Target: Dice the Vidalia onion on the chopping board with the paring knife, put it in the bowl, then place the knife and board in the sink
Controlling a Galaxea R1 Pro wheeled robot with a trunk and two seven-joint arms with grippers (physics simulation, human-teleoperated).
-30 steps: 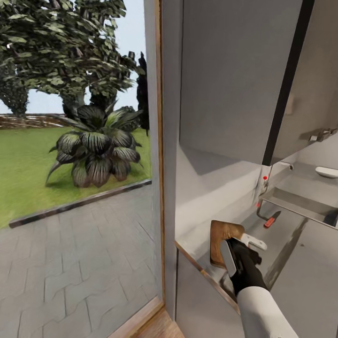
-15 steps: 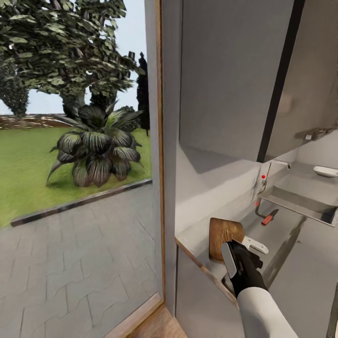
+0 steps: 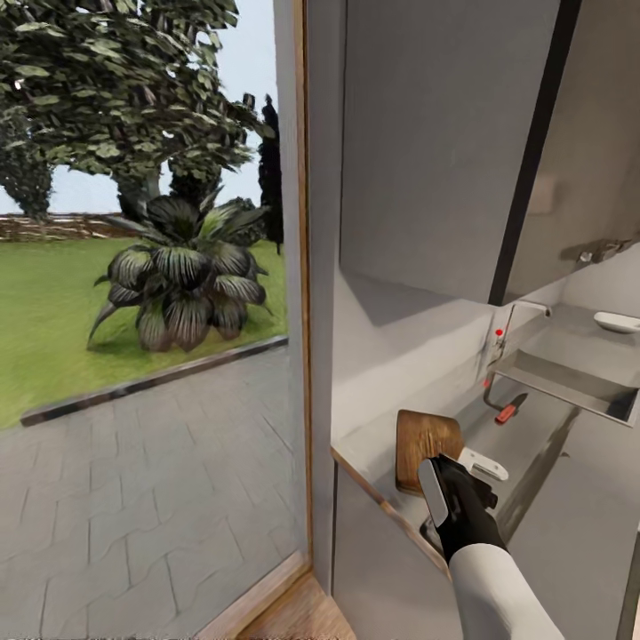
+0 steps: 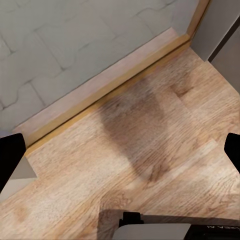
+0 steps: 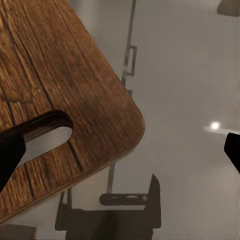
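My right gripper point(image 3: 462, 476) hangs jaws apart — gripping nothing, I think — just over the chopping board's point(image 3: 425, 444) near corner, its long axis running toward the wall.

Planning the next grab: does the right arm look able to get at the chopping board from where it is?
Probably yes. The right claw hovers open right at the chopping board, its corner and handle slot between the fingers in the wrist view, and nothing lies between them on the countertop.

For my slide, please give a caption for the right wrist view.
Open right hand above the board corner on the grey countertop.
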